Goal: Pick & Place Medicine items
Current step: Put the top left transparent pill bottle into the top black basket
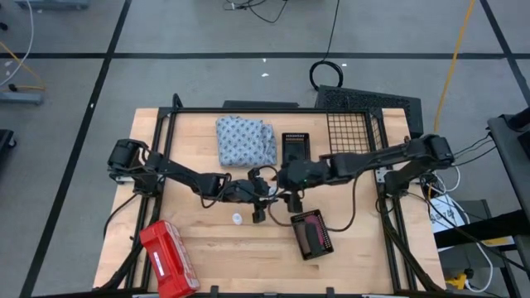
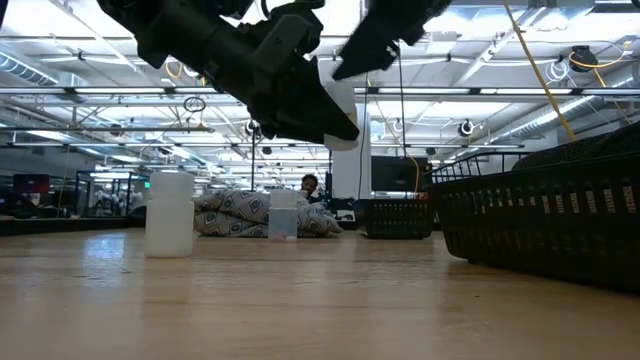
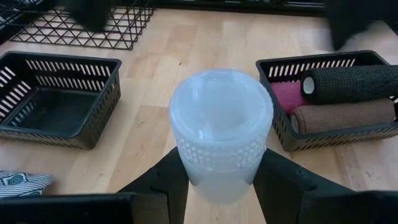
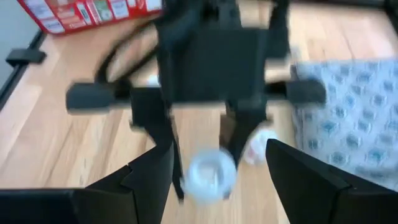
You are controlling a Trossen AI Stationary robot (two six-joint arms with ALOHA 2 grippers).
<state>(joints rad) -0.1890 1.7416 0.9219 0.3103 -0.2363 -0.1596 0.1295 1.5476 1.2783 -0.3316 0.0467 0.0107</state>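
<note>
The wooden table [image 1: 215, 257] held a big red case [image 1: 169, 258] at its near left corner and a patterned cloth [image 1: 245, 139] at the back; a black basket [image 1: 313, 234] held three tubes [image 3: 348, 96], black, pink and brown; the left gripper [image 1: 258, 209] was clamped on a small white bottle [image 3: 221, 130] above the middle of the table; the right gripper [image 1: 295, 201] hung just beside it, fingers apart and holding nothing; another tiny bottle [image 1: 237, 218] stood on the table near them.
</note>
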